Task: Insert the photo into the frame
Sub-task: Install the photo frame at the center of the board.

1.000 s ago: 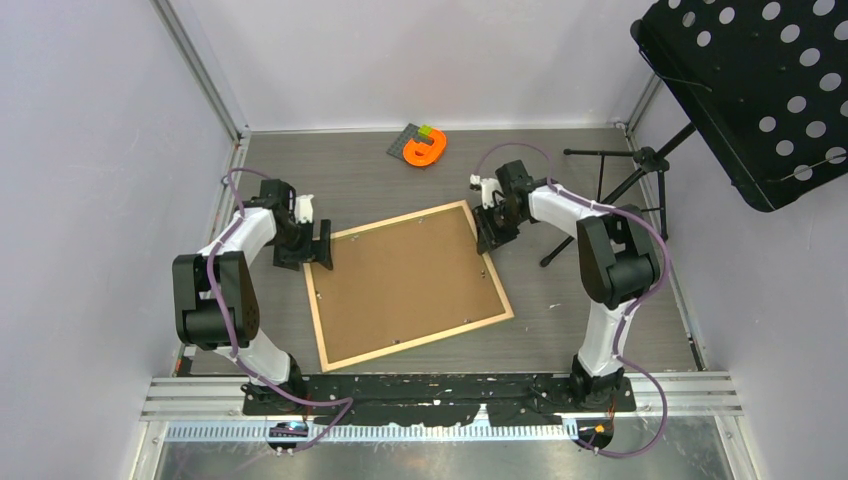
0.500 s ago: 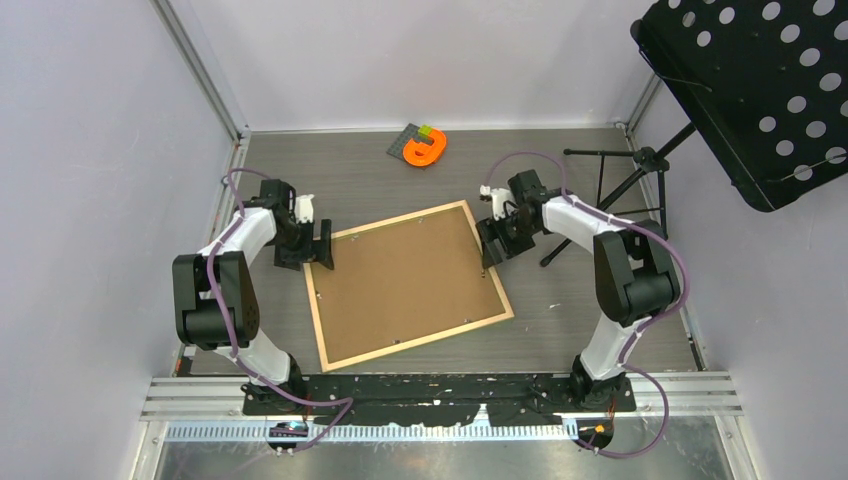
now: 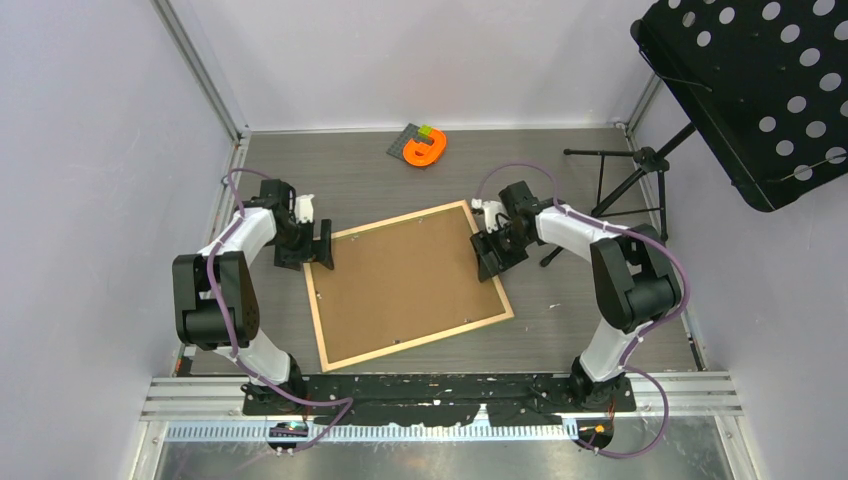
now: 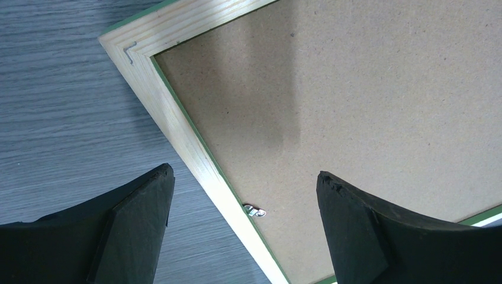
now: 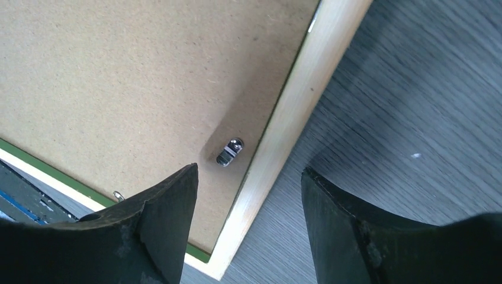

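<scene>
Lying flat mid-table on the grey wood-grain table [image 3: 560, 170], just beyond the two arm bases, is the large thin-railed picture frame [image 4: 180, 136], pale wood face up, with a plain brown backing board [image 3: 405, 275] filling it. Its long axis runs roughly 9 to 3 o'clock, the right end swung slightly away. The dark landscape photo shows in no view; whether it sits under the board cannot be told. The left gripper [image 4: 244, 173] hangs wide open over the frame's 10 o'clock corner, holding nothing. The right gripper [image 5: 248, 170], jaws apart and empty, straddles the short rail at 2 o'clock. A small metal clip [image 5: 229, 152] sits just inside that rail, so the right arm seems best placed for it. Farther off, at 12 o'clock, rests an orange plastic piece [image 3: 425, 148].
</scene>
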Controlling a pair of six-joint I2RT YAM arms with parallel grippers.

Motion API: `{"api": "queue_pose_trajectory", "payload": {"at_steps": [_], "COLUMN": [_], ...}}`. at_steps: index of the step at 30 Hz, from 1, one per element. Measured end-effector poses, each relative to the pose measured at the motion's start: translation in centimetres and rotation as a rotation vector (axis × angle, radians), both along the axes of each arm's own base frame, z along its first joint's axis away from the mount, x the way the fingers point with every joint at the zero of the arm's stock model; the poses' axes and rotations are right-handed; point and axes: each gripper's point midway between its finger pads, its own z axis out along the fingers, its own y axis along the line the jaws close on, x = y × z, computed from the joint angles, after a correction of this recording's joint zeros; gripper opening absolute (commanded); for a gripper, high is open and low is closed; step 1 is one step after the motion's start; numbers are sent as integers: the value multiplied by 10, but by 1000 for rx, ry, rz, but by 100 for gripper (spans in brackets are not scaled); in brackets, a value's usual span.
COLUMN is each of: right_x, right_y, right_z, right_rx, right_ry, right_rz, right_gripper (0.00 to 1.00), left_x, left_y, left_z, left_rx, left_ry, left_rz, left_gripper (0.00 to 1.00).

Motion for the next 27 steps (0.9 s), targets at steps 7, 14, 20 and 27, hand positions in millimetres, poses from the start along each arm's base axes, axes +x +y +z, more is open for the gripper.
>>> {"api": "queue_pose_trajectory", "payload": {"at_steps": [7,14,20,27], "right_x": [2,7,8,7], "right_y": [4,3,4,10], "right_z": [-1,-2,-3,-4], "right_rx": [-14,-41,-58,-71], "right_ry": [-19,-48,-62,-78], "right_rz": [2,-6,-2,12], "right_gripper": [64,57,59,60], "left_x": [0,0,0,0], "left_y": [0,0,0,0], "left_z": [0,0,0,0], "left_rx": [0,0,0,0], "left_ry": [0,0,0,0], "left_rz": [0,0,0,0], "left_gripper": [88,88,88,88]}}
